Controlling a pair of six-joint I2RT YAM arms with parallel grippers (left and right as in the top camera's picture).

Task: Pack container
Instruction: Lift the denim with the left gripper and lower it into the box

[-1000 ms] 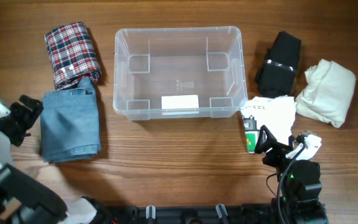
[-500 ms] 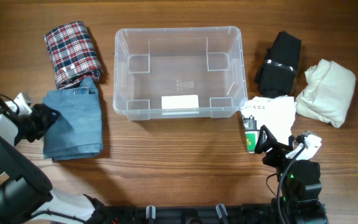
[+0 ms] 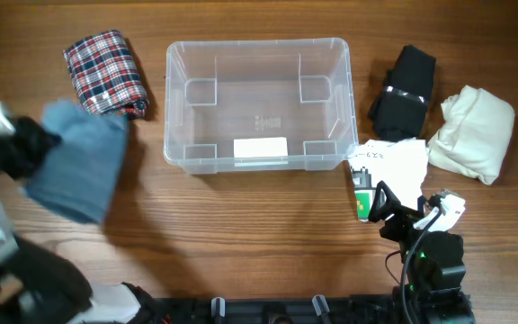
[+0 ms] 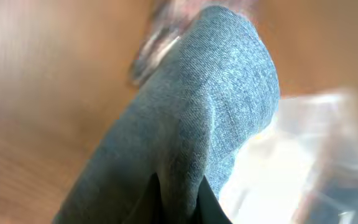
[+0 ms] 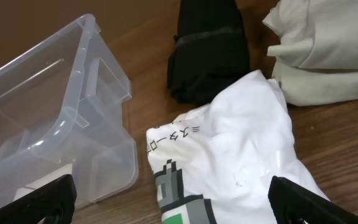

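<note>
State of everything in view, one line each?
container, open, empty
left gripper, shut on denim garment
right gripper, open, empty
plaid shirt, folded, on table
black garment, folded, on table
cream garment, folded, on table
white printed tee, lying beside container

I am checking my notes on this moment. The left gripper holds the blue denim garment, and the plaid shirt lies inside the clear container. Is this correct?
Not quite. The plaid shirt lies on the table, left of the container, which holds no clothing; the overhead view shows this. The left gripper does hold the blue denim garment.
</note>
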